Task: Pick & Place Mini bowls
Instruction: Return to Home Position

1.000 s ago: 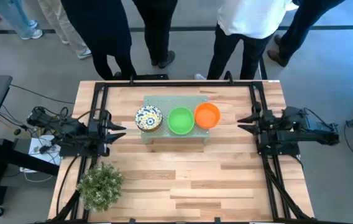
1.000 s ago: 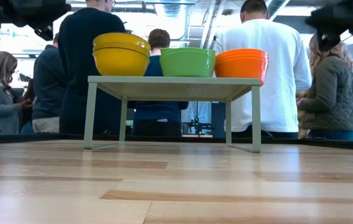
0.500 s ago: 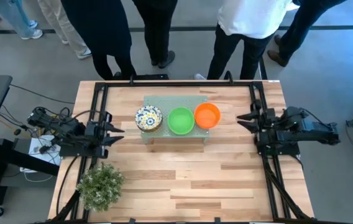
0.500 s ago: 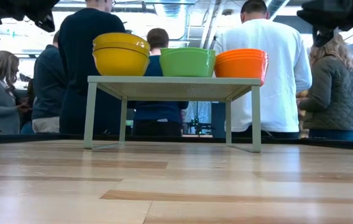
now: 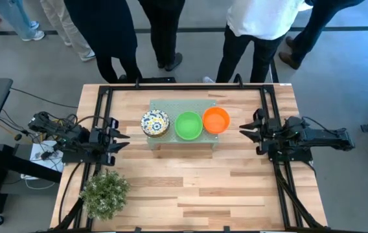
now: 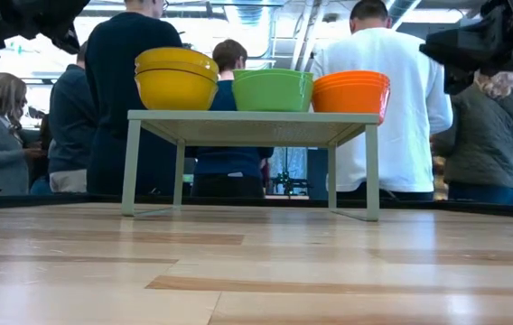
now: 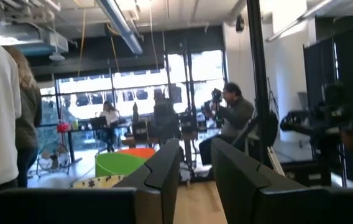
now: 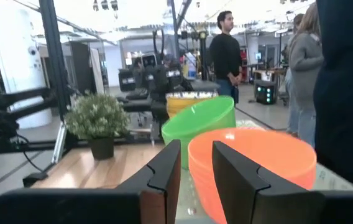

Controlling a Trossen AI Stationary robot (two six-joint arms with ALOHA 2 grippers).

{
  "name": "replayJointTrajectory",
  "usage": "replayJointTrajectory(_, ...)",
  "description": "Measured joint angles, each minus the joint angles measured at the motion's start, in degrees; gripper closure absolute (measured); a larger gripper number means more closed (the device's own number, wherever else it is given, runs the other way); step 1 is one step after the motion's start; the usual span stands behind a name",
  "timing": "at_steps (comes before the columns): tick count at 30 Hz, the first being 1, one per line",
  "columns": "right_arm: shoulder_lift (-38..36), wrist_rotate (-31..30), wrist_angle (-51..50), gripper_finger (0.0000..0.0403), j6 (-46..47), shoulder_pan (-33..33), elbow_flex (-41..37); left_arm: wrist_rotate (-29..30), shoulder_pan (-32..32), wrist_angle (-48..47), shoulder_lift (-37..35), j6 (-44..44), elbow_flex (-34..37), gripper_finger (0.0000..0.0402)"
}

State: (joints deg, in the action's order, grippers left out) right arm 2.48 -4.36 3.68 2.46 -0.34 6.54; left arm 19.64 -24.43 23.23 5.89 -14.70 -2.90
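While abreast, 3 bright bowl stacks point(image 5: 188, 125)

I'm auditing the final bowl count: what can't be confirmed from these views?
Bowls per stack: the high view shows only the top round floral-patterned bowl, bright green bowl and orange bowl; each hides any beneath.
Low view: the orange stack's rims sit too tight to count.
Low view: the left gripper and right gripper, at the table's sides, are cut off by the top edge.
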Motion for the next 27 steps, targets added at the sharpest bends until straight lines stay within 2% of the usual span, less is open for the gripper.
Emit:
replayJointTrajectory(8, 0.04, -0.03, 6.19, 0.0316, -0.70, 0.00, -6.01, 0.00, 0.00, 1.69, 0.04, 1.61, 2.56, 0.0305)
replayJointTrajectory(16, 0.02, -0.09, 5.15, 0.0316, -1.53, 0.00, -6.14, 0.06, 0.00, 0.45, 0.15, 3.23, 2.56, 0.0305)
replayJointTrajectory(27, 0.04, -0.13, 2.72, 0.0316, 2.45, -0.04, -6.18, -0.31, 0.00, -11.20, 0.15, 7.87, 2.56, 0.0305)
